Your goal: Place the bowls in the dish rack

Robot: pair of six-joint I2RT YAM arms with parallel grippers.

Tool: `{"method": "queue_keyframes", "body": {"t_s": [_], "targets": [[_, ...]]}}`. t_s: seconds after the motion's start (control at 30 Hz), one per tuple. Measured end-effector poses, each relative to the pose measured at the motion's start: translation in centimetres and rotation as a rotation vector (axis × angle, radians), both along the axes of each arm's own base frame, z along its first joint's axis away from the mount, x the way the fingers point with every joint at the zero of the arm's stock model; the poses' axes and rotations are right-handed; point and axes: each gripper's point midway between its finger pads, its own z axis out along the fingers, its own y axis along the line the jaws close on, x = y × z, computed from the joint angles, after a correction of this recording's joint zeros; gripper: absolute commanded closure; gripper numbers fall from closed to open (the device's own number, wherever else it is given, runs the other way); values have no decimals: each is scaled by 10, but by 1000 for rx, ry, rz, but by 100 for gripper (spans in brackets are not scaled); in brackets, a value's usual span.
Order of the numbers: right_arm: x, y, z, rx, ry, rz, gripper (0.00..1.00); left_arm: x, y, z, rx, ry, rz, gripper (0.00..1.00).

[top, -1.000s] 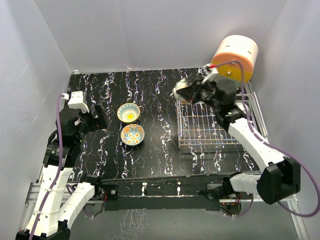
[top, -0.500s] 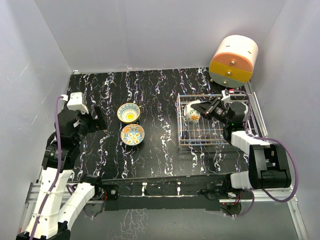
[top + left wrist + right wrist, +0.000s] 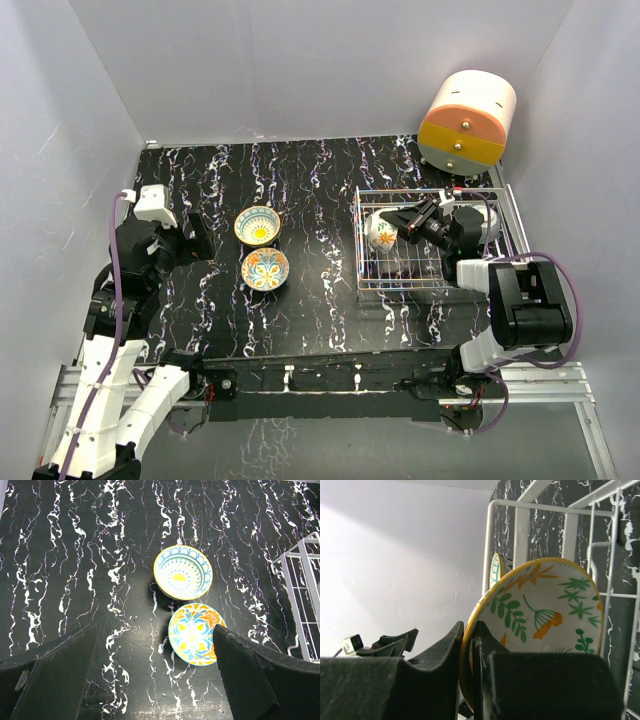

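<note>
Pinching a leaf-painted bowl [image 3: 540, 605] by its rim, jaws nearly shut, the right gripper [image 3: 468, 630] stands it on edge inside the dish rack [image 3: 440, 283], likely so it slots upright. Left gripper [image 3: 155, 640] hovers, jaws wide and empty, over two more bowls [image 3: 182, 572] on the desk [image 3: 75, 555].

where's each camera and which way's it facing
top external: high behind the bases, looking down at the table; left arm, right arm
left wrist: over the table, facing down at yellow-centred bowl and orange bowl; left fingers
right wrist: at the dish rack, along right fingers pinching the leafy bowl
shared: first two show those bowls
</note>
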Motion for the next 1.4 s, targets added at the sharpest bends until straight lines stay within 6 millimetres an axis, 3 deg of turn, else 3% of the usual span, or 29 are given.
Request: {"method": "queue_keyframes", "body": {"t_s": [0.23, 0.5, 0.7, 1.13, 1.4], "targets": [[3, -1, -19, 0, 57, -1, 86, 0, 1, 0, 2, 0, 4, 3], [5, -17, -29, -7, 96, -25, 66, 1, 1, -1, 3, 2, 6, 3], [4, -24, -42, -44, 134, -38, 57, 1, 1, -1, 3, 4, 6, 3], [4, -52, -41, -198, 128, -126, 52, 2, 1, -2, 4, 7, 6, 3], [11, -75, -25, -377, 99, -229, 47, 2, 1, -1, 3, 6, 5, 3]]}}
